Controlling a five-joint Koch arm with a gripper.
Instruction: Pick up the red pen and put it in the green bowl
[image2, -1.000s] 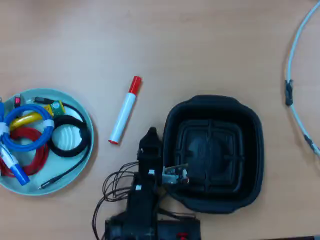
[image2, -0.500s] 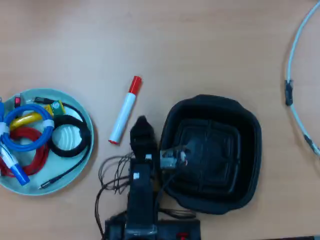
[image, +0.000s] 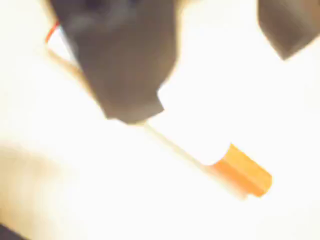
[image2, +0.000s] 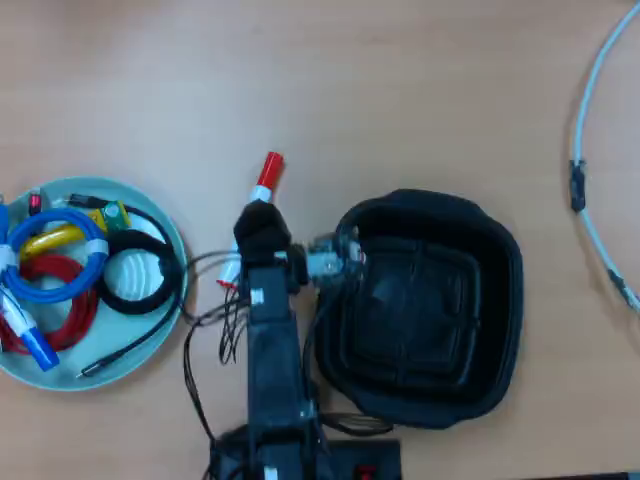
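Observation:
The red pen (image2: 268, 176) lies on the wooden table, red cap pointing to the far side in the overhead view. In the blurred wrist view its white barrel and orange-red cap (image: 245, 171) run diagonally, partly under one dark jaw. My gripper (image2: 262, 224) hangs low right over the pen's barrel. In the wrist view the gripper (image: 207, 85) has its jaws well apart and holds nothing. The green bowl (image2: 115, 368) sits to the left of the arm in the overhead view, apart from the pen.
The bowl holds coiled red, blue, yellow and black cables and a blue-capped marker (image2: 30, 340). A black square tray (image2: 420, 305) stands right of the arm. A white cable (image2: 585, 150) curves along the right edge. Loose wires hang beside the arm.

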